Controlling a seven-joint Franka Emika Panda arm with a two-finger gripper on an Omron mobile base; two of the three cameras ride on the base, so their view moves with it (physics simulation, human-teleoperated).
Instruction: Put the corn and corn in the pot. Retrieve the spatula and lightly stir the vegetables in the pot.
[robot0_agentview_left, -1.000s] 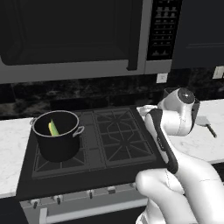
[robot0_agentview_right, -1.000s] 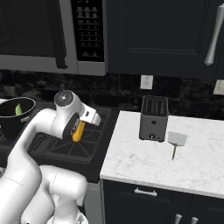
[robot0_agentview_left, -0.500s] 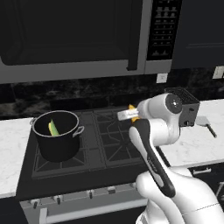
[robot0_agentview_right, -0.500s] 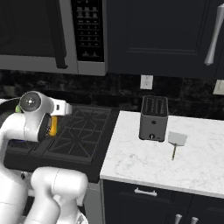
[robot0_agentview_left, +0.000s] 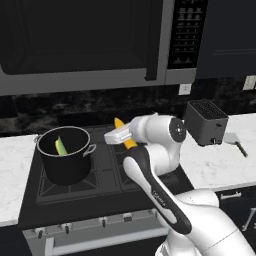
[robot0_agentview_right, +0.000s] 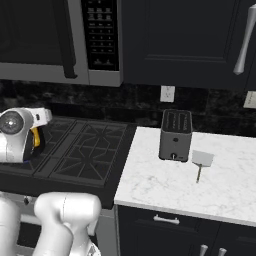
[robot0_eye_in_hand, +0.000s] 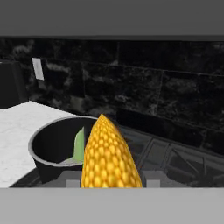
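Pincer carrying a yellow cob over the stove.
The pincer (robot0_agentview_left: 126, 139) is clenched around the yellow corn (robot0_agentview_left: 125, 134), above the stovetop (robot0_agentview_left: 107, 172). The pot (robot0_agentview_left: 65, 156) sits to its left, apart, with the green-husked corn (robot0_agentview_left: 60, 146) leaning inside. The spatula (robot0_agentview_right: 201, 161) lies far to its right on the counter (robot0_agentview_right: 165, 185), beside the toaster (robot0_agentview_right: 175, 135).
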